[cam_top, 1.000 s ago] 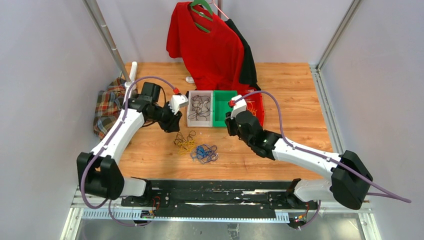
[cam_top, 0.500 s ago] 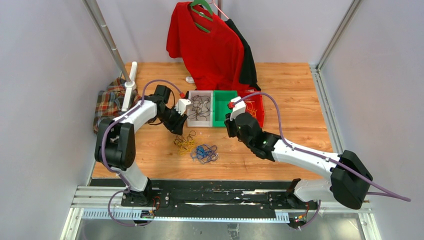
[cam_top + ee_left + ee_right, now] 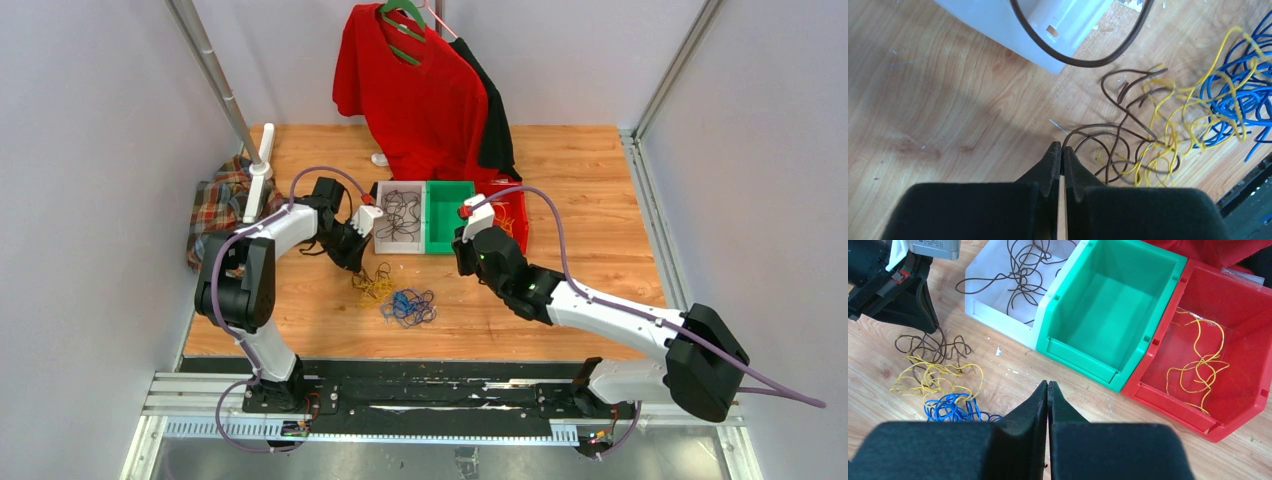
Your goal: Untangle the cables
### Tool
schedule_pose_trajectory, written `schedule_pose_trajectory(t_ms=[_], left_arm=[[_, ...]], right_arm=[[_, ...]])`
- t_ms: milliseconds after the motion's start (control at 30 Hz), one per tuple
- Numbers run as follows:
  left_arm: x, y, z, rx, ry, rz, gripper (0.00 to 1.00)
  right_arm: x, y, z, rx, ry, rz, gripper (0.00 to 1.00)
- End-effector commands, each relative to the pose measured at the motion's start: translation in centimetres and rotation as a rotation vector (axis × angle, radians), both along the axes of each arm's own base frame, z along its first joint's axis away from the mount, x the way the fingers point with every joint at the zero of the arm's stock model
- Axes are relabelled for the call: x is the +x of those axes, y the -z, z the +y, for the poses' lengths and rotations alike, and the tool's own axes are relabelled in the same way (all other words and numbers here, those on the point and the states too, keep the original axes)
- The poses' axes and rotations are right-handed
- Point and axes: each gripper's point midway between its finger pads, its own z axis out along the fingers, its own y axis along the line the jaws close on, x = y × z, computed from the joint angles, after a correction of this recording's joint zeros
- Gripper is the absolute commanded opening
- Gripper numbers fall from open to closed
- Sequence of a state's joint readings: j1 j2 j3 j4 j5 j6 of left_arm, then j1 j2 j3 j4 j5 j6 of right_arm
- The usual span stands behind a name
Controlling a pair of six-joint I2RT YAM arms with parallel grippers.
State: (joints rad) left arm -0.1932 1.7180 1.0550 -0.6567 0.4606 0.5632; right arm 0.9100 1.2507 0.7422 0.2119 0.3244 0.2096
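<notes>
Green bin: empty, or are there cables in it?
Empty: the green bin's floor is bare in the right wrist view. The white bin holds dark cables, the red bin a yellow cable.

In the left wrist view the white bin [image 3: 1013, 25] is cut off by the top edge, and the blue cables [image 3: 1243, 95] are cropped at 3 o'clock. Whether the brown strand [image 3: 1120, 132] is pinched between the closed jaws of the left gripper [image 3: 1061, 148] cannot be told. In the top view the red bin [image 3: 520, 235] is partly covered by the right arm [image 3: 600, 305], and its far end cannot be told apart from the red shirt [image 3: 420, 90].
</notes>
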Motion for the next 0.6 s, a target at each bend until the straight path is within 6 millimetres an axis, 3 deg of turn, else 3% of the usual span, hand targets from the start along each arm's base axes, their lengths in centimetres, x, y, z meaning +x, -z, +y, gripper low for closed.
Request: schedule_pose_trajectory(t_ms=[0,167,367,467,567], left_arm=[[-0.3,-2.3,-0.8,-0.039,0.022,-0.013,0.01],[-2.2,-8.5,-1.5,-0.113,0.062,-0.065,0.01],[-4.6,-14.7,-2.0,-0.185,0.089,-0.156,0.01],[-5.7,-17.4,-2.4,-0.234,0.096,-0.192,0.01],[-6.7,-19.5,-3.1,-0.291,0.103,-0.213,0.01]], right_arm=[[-0.3,-1.4,0.4,0.032,-0.008,-0.029,0.01],[-0.6,-2.6,1.6,0.074,-0.060,-0.040,0.03],[-2.4,-5.4,6.4,0.138,-0.251,-0.075,0.28],[-3.9,-6.9,9.4,0.187,-0.369,-0.094,0.46],[-5.3,-8.6,11.9,0.262,-0.469,-0.101,0.54]])
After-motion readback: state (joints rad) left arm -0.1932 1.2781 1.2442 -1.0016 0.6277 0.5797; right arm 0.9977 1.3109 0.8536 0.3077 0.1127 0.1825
